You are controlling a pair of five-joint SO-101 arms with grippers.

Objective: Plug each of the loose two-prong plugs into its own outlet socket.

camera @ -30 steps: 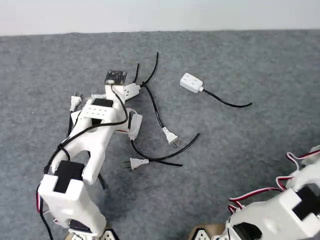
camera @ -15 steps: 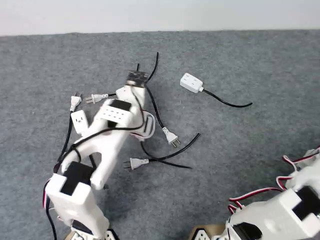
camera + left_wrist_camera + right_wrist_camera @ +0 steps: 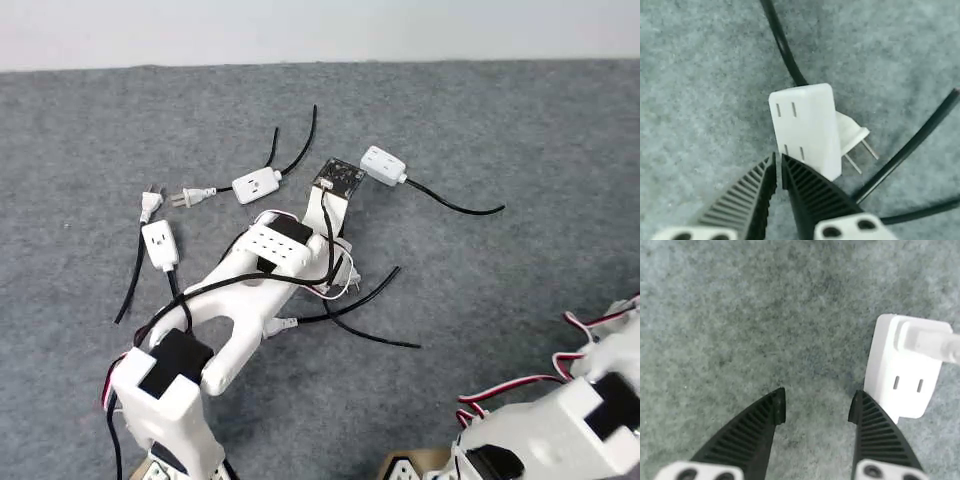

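Left wrist view: left gripper was closed on nothing, just beside socket block and plug. Right gripper gaped, empty. Spare plug lay at 10 o'clock on table. Risk: closed jaws might shove socket block away.

Your left arm is white plastic, black servo blocks, a black cable running along it. Your right arm trails red-and-white wires. Left gripper, right gripper: black ribbed fingers, white bases, dark screw holes.
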